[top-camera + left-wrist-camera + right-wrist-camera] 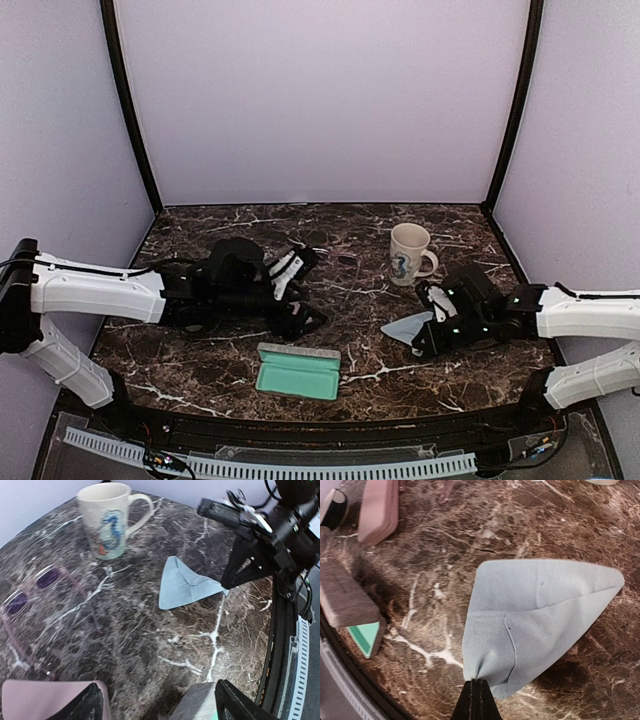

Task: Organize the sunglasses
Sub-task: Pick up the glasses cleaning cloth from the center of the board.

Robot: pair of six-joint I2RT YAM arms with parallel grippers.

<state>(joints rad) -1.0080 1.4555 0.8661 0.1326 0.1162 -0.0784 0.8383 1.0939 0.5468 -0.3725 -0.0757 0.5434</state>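
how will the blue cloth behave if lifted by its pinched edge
Likely floppy: the blue cloth puckers where the right gripper pinches its edge. Probably light too, since it lies thin and creased, so it should hang limp.

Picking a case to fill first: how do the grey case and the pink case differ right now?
The grey case lies open, teal lining up; the pink case looks shut. The grey case sits mid-table near the front edge; the pink case lies farther back, beside the left gripper. Both are oblong and flat on the table.
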